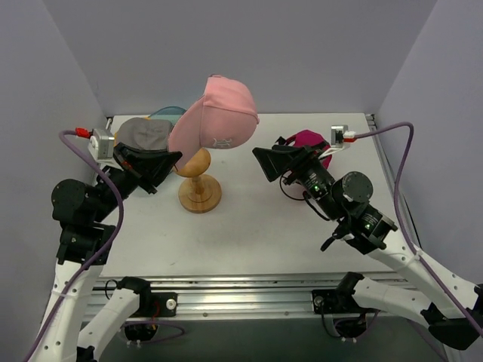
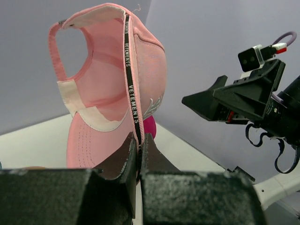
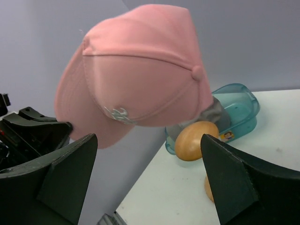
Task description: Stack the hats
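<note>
Hats have to go in one pile. The light pink cap (image 1: 219,113) is up in the air over the wooden hat stand (image 1: 199,181), near the back of the tabletop (image 1: 249,234), a bit left of the middle. The left gripper (image 2: 139,150) is pinched tight on the cap's rim. The cap sticks up from it, tilted, with its hollow side facing the left arm. The right gripper (image 1: 266,164) is spread wide with nothing in it, and it points at the cap from the right. The grey cap (image 1: 143,134) sits by the back left corner. The magenta cap (image 1: 309,139) lies near the right edge.

I think the job now is to set the pink cap on the stand's round top. To do it well, turn the hollow side down first. The open gripper could catch the far side so the cap does not swing. Go down slowly, and let go only when the cap sits flat.
</note>
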You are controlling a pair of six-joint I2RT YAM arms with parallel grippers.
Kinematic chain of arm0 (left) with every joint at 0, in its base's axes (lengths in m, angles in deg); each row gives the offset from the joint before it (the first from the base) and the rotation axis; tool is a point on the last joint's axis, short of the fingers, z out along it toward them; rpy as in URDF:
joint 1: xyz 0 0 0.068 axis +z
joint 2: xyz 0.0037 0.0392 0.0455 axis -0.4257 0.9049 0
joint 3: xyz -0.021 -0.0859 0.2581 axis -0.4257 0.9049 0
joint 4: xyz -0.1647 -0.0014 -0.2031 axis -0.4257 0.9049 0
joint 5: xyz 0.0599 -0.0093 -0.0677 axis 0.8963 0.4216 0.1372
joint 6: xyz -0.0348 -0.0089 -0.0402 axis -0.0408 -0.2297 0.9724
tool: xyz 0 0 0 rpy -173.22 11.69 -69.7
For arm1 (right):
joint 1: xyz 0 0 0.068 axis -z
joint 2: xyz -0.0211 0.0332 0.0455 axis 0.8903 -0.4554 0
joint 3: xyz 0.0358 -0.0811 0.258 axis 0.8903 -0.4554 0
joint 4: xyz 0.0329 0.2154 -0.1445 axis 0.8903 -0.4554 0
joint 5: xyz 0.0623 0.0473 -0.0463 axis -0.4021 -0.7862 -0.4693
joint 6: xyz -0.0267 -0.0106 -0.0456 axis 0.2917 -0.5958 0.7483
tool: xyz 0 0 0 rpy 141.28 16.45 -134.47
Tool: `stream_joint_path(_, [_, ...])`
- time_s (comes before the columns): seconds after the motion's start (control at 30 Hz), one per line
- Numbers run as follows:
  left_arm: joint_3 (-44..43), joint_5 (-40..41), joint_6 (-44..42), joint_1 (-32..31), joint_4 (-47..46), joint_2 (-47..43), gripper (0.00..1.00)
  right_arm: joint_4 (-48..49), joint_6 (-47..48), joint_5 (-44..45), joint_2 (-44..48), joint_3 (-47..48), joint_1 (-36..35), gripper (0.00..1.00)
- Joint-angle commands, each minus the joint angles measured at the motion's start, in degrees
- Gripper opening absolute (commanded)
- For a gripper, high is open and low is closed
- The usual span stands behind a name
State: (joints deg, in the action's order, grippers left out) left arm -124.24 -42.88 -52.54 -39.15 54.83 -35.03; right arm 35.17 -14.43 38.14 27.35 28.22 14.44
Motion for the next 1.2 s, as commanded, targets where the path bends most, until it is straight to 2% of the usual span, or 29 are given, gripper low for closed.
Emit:
stream_joint_path(0.0, [0.93,-2.55,0.53,-0.55,-3.74,-1.93,0.02,9.14,-5.35,-2.38,-1.71,0.65,-0.4,0.87])
stream_joint_path(0.2, [4.1,-3.78,1.84,-1.69,-4.88,-4.84,0.02,13.28,-10.62,2.88,-1.09,-1.9,-0.4,0.89])
stream_joint_path(0.43, [6.3,-7.38,3.95,-2.13,-8.48,-5.54,0.02,13.29,-14.75,8.87,-1.0,-3.49,-0.4,0.92])
stream_joint_path(0.93, [7.88,-15.21,5.36,-3.27,-14.46,-3.87,0.02,16.54,-16.25,5.98,-2.41,-3.49,-0.31,0.92])
stream_joint_path(1.07, [7.27,-16.79,5.36,-3.62,-13.94,-2.21,0.02,17.76,-15.82,4.22,-2.67,-3.84,-0.31,0.85])
stream_joint_path(1.17, [6.47,-17.14,4.05,-4.15,-12.01,-1.67,0.02,18.56,-14.15,3.17,-1.88,-4.1,-0.31,0.72])
